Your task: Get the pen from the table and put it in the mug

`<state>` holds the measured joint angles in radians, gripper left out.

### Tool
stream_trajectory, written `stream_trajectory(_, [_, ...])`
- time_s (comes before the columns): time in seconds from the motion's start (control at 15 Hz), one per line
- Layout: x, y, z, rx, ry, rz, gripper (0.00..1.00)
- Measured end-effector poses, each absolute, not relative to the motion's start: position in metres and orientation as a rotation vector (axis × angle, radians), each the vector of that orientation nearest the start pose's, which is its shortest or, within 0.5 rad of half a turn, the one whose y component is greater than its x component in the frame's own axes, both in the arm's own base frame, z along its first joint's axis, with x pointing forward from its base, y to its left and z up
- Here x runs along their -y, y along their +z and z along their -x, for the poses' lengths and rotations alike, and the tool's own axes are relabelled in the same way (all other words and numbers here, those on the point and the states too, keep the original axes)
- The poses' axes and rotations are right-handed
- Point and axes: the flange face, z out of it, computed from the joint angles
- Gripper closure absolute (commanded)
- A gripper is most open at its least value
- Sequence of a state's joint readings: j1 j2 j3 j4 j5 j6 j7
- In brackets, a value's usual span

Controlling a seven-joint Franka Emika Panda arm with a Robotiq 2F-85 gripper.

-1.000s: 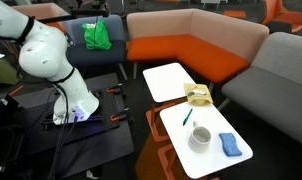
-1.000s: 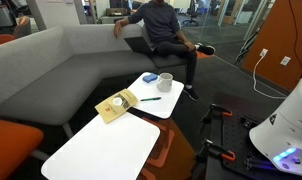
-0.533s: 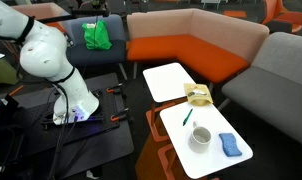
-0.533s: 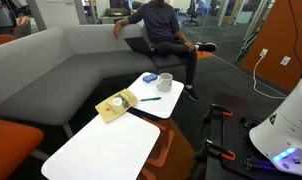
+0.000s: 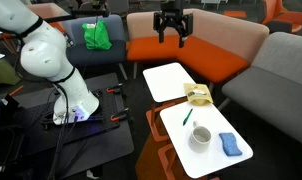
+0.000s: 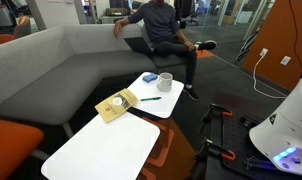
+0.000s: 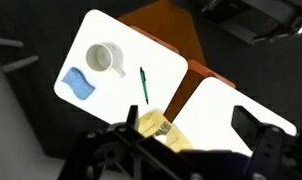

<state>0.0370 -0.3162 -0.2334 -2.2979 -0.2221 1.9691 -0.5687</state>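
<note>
The pen (image 5: 187,119) lies on the long white table (image 5: 213,158), beside the white mug (image 5: 200,137). In the wrist view the pen (image 7: 143,84) lies right of the mug (image 7: 104,58) on the table (image 7: 126,35). The other exterior view shows the pen (image 6: 150,98), the mug (image 6: 165,81) and the table (image 6: 163,104). My gripper (image 5: 172,24) hangs high above the tables, far from both tabletops. Its fingers are spread and empty. The fingers frame the bottom of the wrist view (image 7: 191,140).
A blue sponge (image 5: 229,144) lies beside the mug. A yellow packet (image 5: 199,95) sits at the table's end, next to the smaller white tabletop (image 5: 167,80). Orange and grey sofas surround the tables. A person (image 6: 161,25) sits on the sofa behind them.
The gripper has swung into the exterior view, high above the tables; it was out of view before. Pen, mug and the other things have not moved.
</note>
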Motion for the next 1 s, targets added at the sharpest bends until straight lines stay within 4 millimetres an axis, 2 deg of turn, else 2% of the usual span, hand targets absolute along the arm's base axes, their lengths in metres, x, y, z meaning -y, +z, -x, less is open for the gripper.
stream_trajectory(0.27, [0.108,0.376,-0.497,0.759,0.046,3.071,0.00])
stream_trajectory(0.4, [0.119,0.331,-0.523,0.784,0.008,3.001,0.00])
stream_trajectory(0.6, [0.136,0.272,-0.556,0.822,0.041,2.918,0.00])
stream_trajectory(0.8, [0.139,0.232,-0.584,0.847,0.072,2.875,0.00])
stream_trajectory(1.0, [0.139,0.223,-0.597,0.854,0.077,2.863,0.00])
